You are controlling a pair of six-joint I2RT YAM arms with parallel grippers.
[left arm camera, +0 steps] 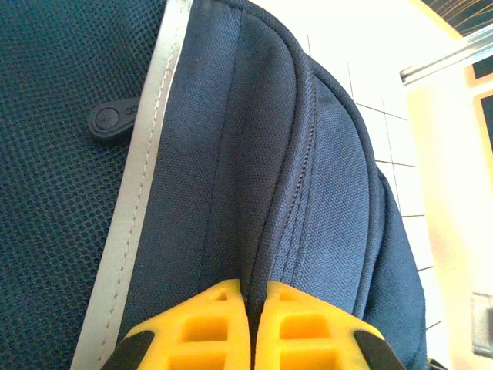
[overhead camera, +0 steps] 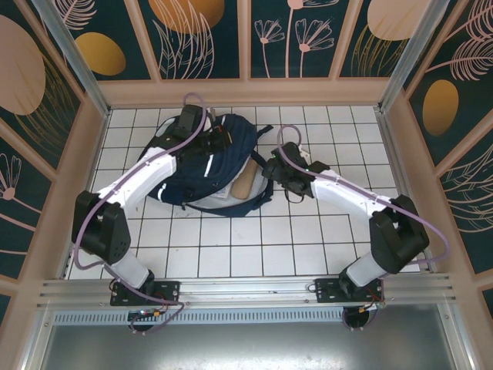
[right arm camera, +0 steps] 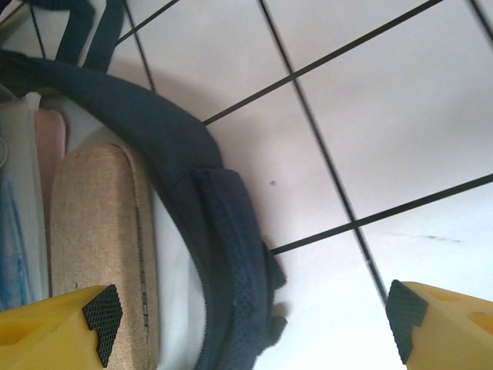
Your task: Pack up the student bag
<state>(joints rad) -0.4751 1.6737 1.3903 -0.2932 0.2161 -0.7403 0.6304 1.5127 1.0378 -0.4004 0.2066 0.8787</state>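
Your left gripper (left arm camera: pixel 253 327) pinches the large navy-blue fabric backpack (left arm camera: pixel 323 193) at a seam. Your right gripper (right arm camera: pixel 253 314) hangs spread over its dark padded strap (right arm camera: pixel 231 254), with a beige woven case (right arm camera: pixel 96 223) at lower left.

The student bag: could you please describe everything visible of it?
The student bag is navy woven fabric with a mesh panel, a pale reflective stripe and dark straps. It lies on the tiled table, mouth gaping, a tan case inside. The left gripper is shut on its seam; the open right gripper hangs beside it.

The navy backpack (overhead camera: pixel 235 146) with thin white stripes lay flat on the tiled table (overhead camera: pixel 231 247), toward its far side, its mouth open on the near side.
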